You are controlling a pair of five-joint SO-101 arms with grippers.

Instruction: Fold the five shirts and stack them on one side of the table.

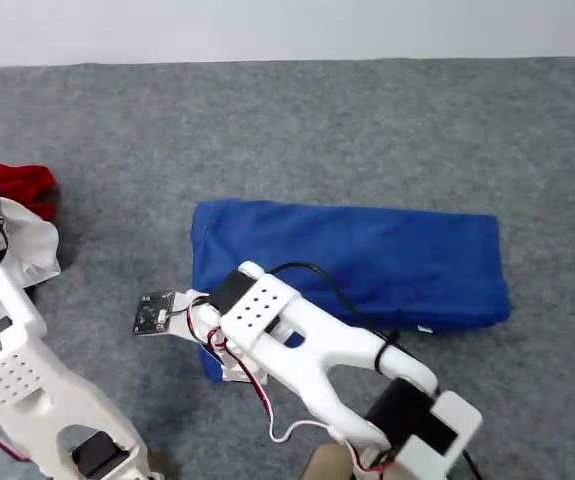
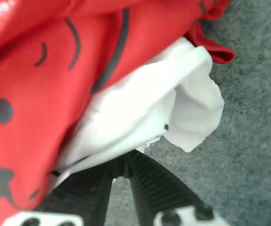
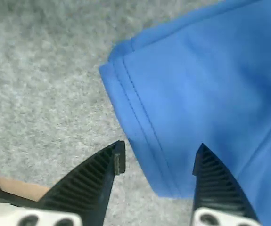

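Right pincer (image 3: 160,162) released, jaws wide, straddling a corner of the blue shirt (image 3: 210,80): 1 finger over bare surface (image 3: 41,84), the other over the cloth. Can't tell if the tips touch down. A stitched hem runs along the shirt edge between the jaws. Blue shirt is folded to a flat rectangle mid-surface, long sides parallel to the far edge. In the high view the right arm covers its near-left corner.

Left pincer (image 2: 124,168) clenched, tips meeting on the edge of the white shirt (image 2: 140,108). White shirt is crumpled, not folded. The red shirt (image 2: 41,70) is bunched against it and lies over part of it, and has dark printed marks. Both sit at the left edge of the surface, well apart from the blue shirt. Red is nearer the far edge, white is draped around the left arm. 3 shirts visible. Surface is grey, carpet-like.
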